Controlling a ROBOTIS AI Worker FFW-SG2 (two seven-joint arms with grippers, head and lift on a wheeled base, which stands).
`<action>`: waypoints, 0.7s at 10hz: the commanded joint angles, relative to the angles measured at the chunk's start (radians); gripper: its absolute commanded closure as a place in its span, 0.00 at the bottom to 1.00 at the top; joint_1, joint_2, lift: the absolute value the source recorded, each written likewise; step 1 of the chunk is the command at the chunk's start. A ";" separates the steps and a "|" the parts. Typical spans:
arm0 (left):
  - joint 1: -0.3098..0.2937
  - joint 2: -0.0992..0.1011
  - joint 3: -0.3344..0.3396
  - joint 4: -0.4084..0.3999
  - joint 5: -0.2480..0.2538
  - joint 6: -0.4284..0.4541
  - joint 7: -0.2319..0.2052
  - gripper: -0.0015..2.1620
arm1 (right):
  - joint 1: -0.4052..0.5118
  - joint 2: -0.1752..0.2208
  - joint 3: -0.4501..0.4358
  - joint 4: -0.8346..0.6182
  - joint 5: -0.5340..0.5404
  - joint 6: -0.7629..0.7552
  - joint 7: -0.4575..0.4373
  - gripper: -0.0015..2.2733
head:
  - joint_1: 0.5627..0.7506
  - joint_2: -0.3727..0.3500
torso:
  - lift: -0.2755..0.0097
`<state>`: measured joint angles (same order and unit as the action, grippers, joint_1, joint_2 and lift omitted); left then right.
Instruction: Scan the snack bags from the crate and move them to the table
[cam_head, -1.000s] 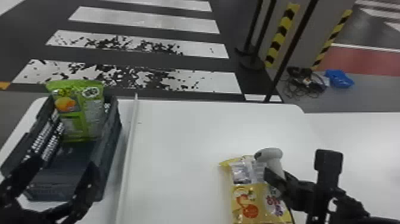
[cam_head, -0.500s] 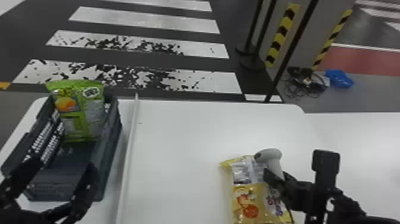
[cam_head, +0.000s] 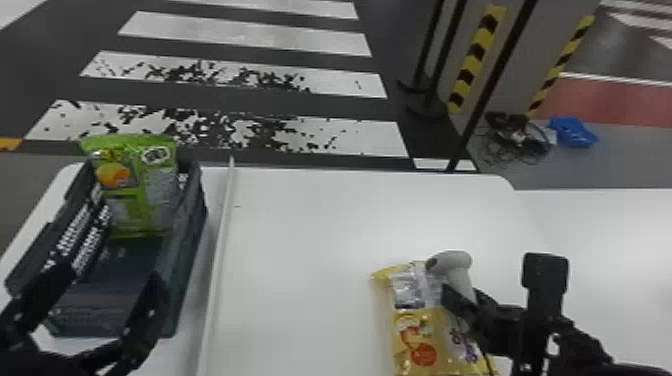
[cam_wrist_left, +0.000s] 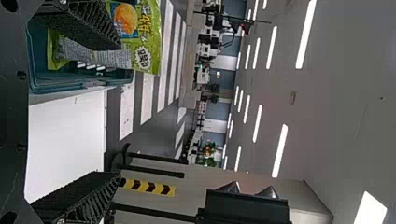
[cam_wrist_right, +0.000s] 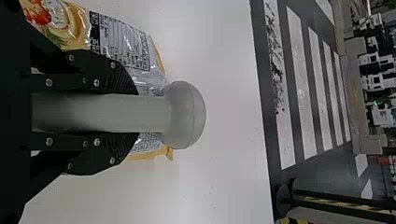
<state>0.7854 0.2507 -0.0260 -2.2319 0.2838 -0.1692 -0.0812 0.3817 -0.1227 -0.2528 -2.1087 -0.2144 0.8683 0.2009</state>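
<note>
Head view: A green snack bag (cam_head: 142, 200) stands at the far end of a dark crate (cam_head: 194, 245), its top seal above the rim, as the left gripper (cam_head: 111, 275), fingers spread wide, hangs over the near end. A yellow snack bag (cam_head: 412, 345) lies on the white table (cam_head: 310, 225) beneath a handheld scanner (cam_head: 462, 282) in the right gripper (cam_head: 459, 300).

Left wrist view: One finger overlaps the green snack bag; the other stands well apart. The glossy film pack looks light, soft and slippery, its contents probably crushable. The upper body, just below the seal, seems the best hold, pinched broadly and gently across both faces.

Right wrist view: The fingers clamp the scanner's stiff, smooth handle, a firmer hold than any bag would likely bear.
</note>
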 joint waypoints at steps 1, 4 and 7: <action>0.000 -0.001 0.000 0.000 0.000 0.000 -0.002 0.01 | 0.000 0.000 0.001 0.000 0.000 -0.004 0.000 0.99 | 0.70 0.29 | 0.63; 0.000 0.001 0.000 -0.006 0.000 0.000 -0.002 0.01 | 0.009 -0.021 -0.025 -0.022 -0.005 -0.031 0.000 0.99 | 0.70 0.29 | 0.63; 0.003 0.005 0.003 -0.009 -0.002 0.000 -0.003 0.01 | -0.021 -0.063 -0.094 0.041 -0.020 -0.084 0.000 0.99 | 0.70 0.23 | 0.63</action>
<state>0.7882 0.2561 -0.0235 -2.2409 0.2822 -0.1694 -0.0845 0.3705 -0.1771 -0.3357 -2.0929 -0.2347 0.8021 0.2010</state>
